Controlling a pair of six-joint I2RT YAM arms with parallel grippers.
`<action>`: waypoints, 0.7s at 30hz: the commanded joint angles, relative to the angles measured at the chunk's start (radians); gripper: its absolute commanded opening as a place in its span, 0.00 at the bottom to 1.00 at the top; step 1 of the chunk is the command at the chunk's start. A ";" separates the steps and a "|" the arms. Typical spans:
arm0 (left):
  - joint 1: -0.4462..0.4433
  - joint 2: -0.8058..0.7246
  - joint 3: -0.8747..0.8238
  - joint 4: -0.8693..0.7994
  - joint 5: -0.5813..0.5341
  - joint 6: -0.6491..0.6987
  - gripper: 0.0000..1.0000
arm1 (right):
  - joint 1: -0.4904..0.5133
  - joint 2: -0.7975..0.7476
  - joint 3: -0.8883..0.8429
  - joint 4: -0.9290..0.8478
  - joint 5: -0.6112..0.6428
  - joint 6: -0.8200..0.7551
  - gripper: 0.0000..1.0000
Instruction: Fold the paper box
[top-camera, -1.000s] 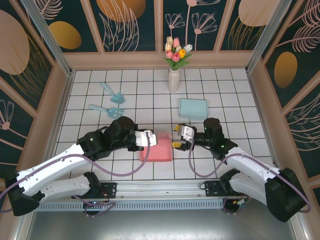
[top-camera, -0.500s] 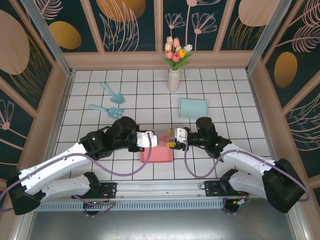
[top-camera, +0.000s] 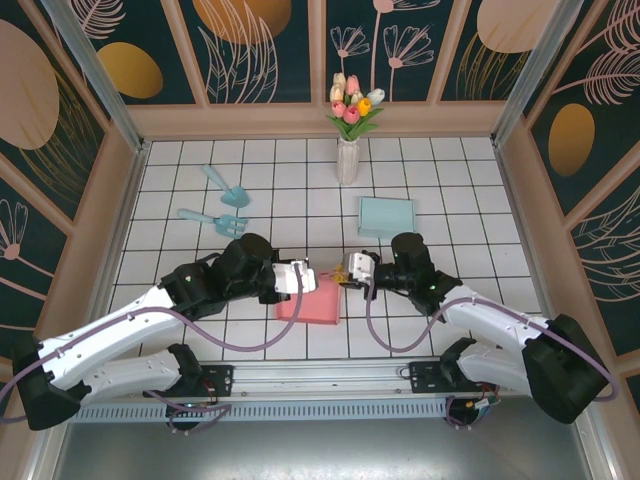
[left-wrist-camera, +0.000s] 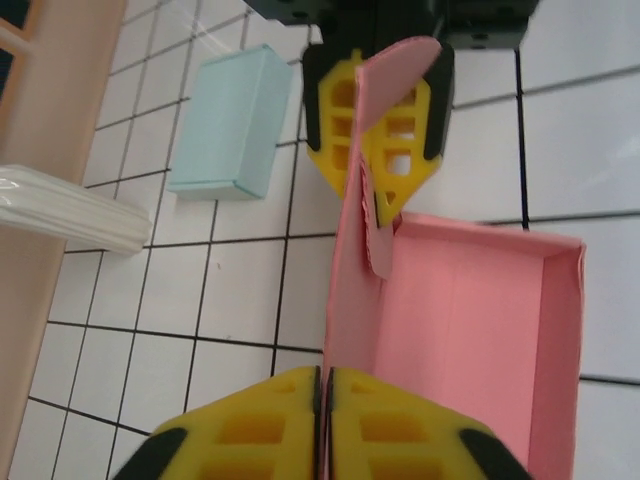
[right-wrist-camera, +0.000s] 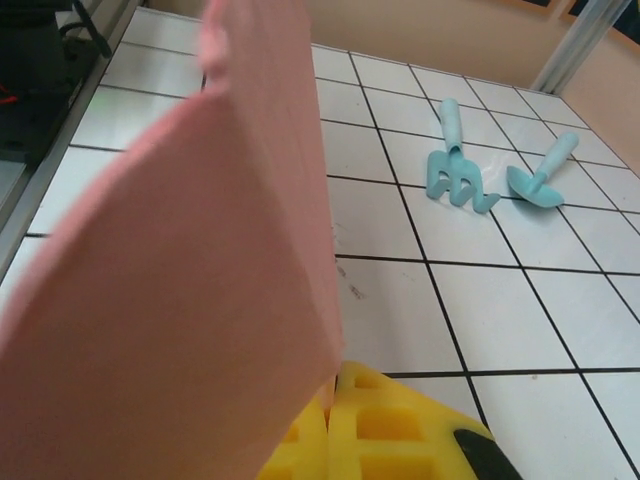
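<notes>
The pink paper box (top-camera: 312, 303) lies open on the white tiled table between the two arms. In the left wrist view its tray (left-wrist-camera: 480, 300) is open at the top, with one long wall standing up. My left gripper (left-wrist-camera: 325, 385) is shut on the near end of that wall. My right gripper (left-wrist-camera: 380, 190) is shut on the far end, where a rounded flap sticks up between its yellow fingers. In the right wrist view the pink flap (right-wrist-camera: 200, 300) rises from the right gripper (right-wrist-camera: 332, 420). From above, the left gripper (top-camera: 305, 277) and right gripper (top-camera: 343, 270) nearly meet over the box.
A teal box (top-camera: 386, 216) lies behind the right gripper. A white vase of tulips (top-camera: 347, 160) stands at the back centre. A teal shovel (top-camera: 225, 186) and a teal rake (top-camera: 212, 219) lie at the back left. Wooden walls ring the table.
My right gripper has moved left to the box and shut on the raised flap. The box has shifted slightly left and turned a little. The left arm has hardly moved.
</notes>
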 joint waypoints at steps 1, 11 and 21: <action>-0.003 -0.061 0.000 0.205 0.056 -0.152 0.22 | -0.060 -0.003 -0.033 0.049 -0.020 0.050 0.00; 0.003 -0.165 -0.164 0.559 -0.644 -0.908 0.52 | -0.154 -0.075 -0.147 0.189 0.030 0.109 0.00; 0.507 0.006 -0.227 0.406 -0.208 -1.380 0.47 | -0.155 -0.096 -0.157 0.199 -0.013 0.107 0.00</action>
